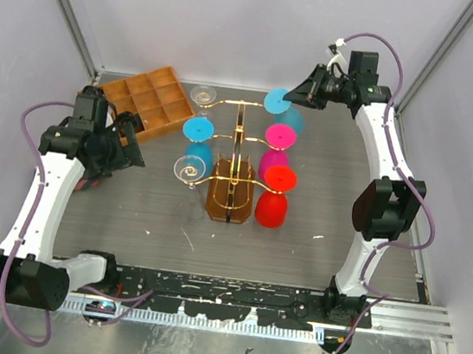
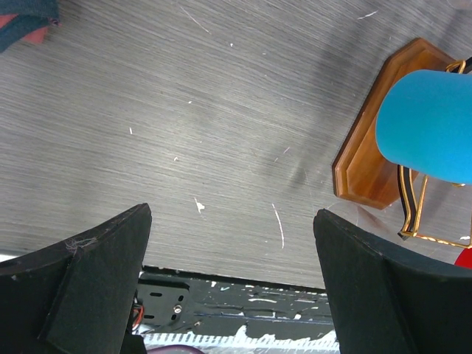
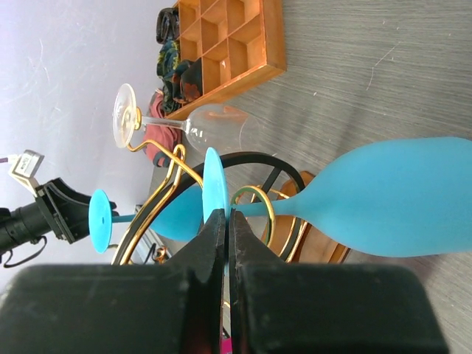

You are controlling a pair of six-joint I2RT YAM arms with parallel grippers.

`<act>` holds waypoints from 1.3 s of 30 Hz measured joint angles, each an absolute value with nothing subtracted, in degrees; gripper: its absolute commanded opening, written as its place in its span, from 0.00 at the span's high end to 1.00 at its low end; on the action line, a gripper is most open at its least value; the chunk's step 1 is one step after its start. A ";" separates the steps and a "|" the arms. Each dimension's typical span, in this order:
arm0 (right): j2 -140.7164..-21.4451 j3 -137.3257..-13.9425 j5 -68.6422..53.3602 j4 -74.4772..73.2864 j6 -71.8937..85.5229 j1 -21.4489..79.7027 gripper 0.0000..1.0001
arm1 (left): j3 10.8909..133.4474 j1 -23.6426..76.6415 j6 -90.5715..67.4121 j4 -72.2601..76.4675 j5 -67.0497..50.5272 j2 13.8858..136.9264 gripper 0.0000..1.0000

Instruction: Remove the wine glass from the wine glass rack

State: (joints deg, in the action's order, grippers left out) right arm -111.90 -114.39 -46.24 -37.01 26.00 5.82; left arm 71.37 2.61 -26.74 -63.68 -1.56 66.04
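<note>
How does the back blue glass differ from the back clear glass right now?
The back blue glass is opaque blue; the back clear glass is see-through. The blue one hangs on the right side of the rack, the clear one on its left. The right gripper is shut at the blue glass's foot; no gripper is at the clear glass. Both hang foot-up from the rack's rear arms.

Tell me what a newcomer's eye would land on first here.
The gold wine glass rack mid-table, hung with blue, pink, red and clear glasses, draws the eye first. At its far right corner the right gripper is pinched shut on the foot of a blue wine glass. The orange compartmented tray sits far left.
</note>
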 measured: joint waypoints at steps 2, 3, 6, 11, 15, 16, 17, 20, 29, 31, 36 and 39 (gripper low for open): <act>-111.22 -113.19 -46.83 -36.47 26.63 5.30 0.99 | 71.37 2.61 -26.57 -63.90 -1.56 65.93 0.02; -110.80 -112.46 -47.16 -36.32 26.96 4.91 0.99 | 71.37 2.61 -26.48 -63.99 -1.52 65.87 0.02; -109.30 -110.30 -48.14 -36.16 27.77 3.29 0.99 | 71.37 2.61 -26.15 -64.23 -1.43 65.80 0.02; -106.78 -106.48 -50.37 -34.68 29.30 2.07 0.99 | 71.35 2.61 -25.96 -64.23 -1.43 65.80 0.02; -105.14 -103.46 -53.23 -31.22 31.88 2.15 0.99 | 71.31 2.61 -25.96 -64.23 -1.48 65.80 0.02; -104.84 -103.00 -53.84 -30.72 32.32 2.22 0.99 | 71.22 2.63 -25.96 -64.23 -1.48 65.78 0.02; -104.71 -102.76 -54.63 -30.11 32.99 2.39 0.99 | 71.11 2.63 -25.96 -64.23 -1.48 65.78 0.02; -104.71 -102.74 -56.25 -28.34 34.30 3.22 0.99 | 70.85 2.63 -25.96 -64.23 -1.48 65.76 0.02; -108.62 -106.59 -57.21 -22.59 40.84 5.65 0.99 | 70.19 2.61 -25.93 -64.23 -1.58 65.71 0.02; -111.81 -109.95 -57.39 -20.86 42.48 5.91 0.99 | 70.17 2.61 -25.74 -64.25 -1.58 65.69 0.02; -117.89 -116.73 -57.25 -18.06 45.28 5.54 0.99 | 70.17 2.61 -25.12 -64.31 -1.41 65.21 0.02; -119.20 -118.63 -56.95 -16.64 46.11 4.25 0.99 | 70.17 2.61 -24.82 -64.47 -1.37 64.97 0.02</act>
